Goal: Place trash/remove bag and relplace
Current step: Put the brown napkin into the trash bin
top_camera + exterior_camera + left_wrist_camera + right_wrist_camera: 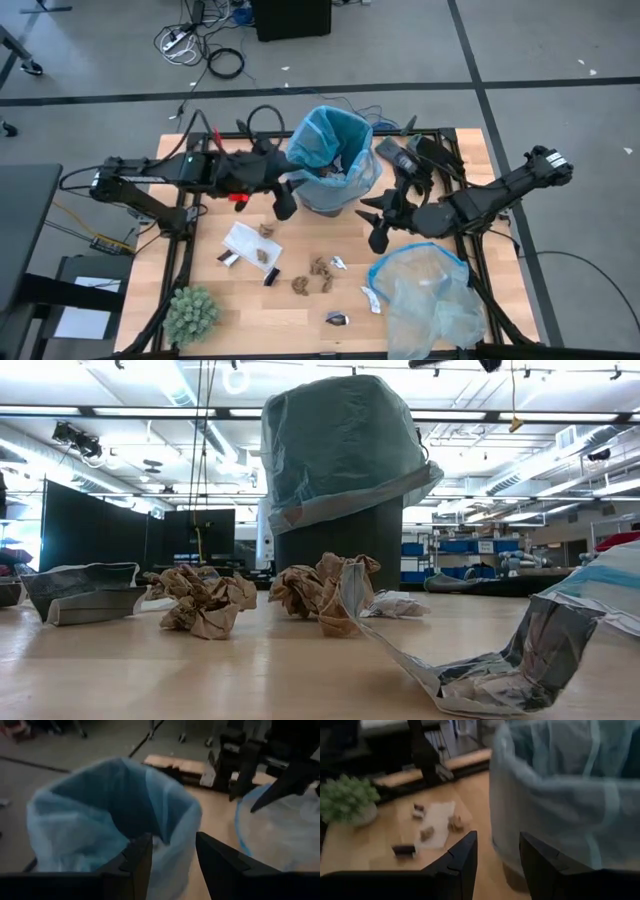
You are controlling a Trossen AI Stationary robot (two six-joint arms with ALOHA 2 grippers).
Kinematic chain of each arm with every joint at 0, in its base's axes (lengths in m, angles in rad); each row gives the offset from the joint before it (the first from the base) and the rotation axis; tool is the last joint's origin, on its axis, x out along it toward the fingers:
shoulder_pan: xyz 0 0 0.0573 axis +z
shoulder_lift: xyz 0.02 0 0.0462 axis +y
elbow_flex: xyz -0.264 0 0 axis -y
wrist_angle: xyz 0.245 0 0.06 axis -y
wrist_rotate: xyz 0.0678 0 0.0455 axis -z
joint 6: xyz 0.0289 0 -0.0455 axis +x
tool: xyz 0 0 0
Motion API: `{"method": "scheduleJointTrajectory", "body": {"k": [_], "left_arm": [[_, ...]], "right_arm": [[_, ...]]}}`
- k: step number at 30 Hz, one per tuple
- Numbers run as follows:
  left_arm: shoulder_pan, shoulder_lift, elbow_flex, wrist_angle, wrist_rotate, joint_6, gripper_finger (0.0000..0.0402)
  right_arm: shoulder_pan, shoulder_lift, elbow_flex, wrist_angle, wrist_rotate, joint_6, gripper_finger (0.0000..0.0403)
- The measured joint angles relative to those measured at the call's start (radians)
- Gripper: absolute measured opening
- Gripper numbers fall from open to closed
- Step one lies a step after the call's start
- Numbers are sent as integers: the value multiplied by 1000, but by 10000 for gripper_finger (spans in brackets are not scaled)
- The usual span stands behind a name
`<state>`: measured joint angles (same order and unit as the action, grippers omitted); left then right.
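Observation:
The sky-blue bag lines a dark bin at the table's far middle, its rim folded over the outside. Trash lies on the table near of the bin: white paper, brown wads and wrappers. My left gripper is open beside the bin's left near side, with the bag's rim just ahead of the fingers. My right gripper is open at the bin's right near side, facing the bag's overhang.
A paler, clear grey-blue bag with a blue rim lies on the near right of the table. A green spiky plant ball sits at the near left corner. A long crumpled wrapper lies close to the low camera.

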<state>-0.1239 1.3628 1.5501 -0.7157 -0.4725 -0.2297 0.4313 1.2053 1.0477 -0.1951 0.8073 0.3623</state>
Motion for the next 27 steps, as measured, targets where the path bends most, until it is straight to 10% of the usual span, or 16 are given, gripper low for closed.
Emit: {"method": "scheduleJointTrajectory", "body": {"k": [15, 27], "left_arm": [[-129, -12, -138, -485, -152, -543, 161], [-132, -10, -571, -158, -22, -649, 161]], "right_arm": [[-21, 4, 0, -301, -57, 231, 132], [-87, 4, 0, -296, -239, 177, 133]]}}
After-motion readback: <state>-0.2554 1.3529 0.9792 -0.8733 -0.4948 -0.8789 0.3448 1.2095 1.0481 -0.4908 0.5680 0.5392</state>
